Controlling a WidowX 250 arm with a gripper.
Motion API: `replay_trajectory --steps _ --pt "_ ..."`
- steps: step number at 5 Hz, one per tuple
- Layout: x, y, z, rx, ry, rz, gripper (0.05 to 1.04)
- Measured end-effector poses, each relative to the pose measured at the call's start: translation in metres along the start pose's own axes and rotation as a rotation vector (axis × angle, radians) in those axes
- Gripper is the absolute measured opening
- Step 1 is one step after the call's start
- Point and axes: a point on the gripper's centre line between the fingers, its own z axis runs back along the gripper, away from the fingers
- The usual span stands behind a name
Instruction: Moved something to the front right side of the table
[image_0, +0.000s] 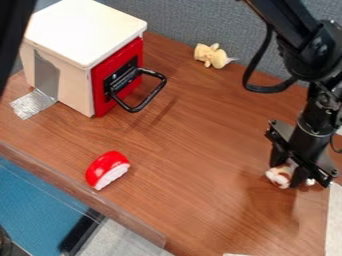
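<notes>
One red-fronted box (83, 32), one red-and-white toy (107, 169), one pale yellow toy (217, 58), one white-and-brown toy (278, 176)

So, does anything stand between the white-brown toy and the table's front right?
Nothing visible stands between the white-brown toy, at the gripper, and the front right of the table; the red toy lies off to the picture's left.
</notes>
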Motion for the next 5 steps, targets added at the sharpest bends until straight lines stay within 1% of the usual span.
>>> replay_trajectory --steps 1,2,3,4,5 --pt "-0.009 0.013 0.038 0.006 -0.061 0.025 0.476" --pt "-0.041 0.015 0.059 0.004 -0.070 0.025 0.477" --pt "-0.082 0.020 0.067 0.008 -0.039 0.023 0.477" --pt "-0.113 0.022 0.058 0.011 0.014 0.020 0.477" --pt "-0.128 0.022 0.051 0.015 0.049 0.019 0.477"
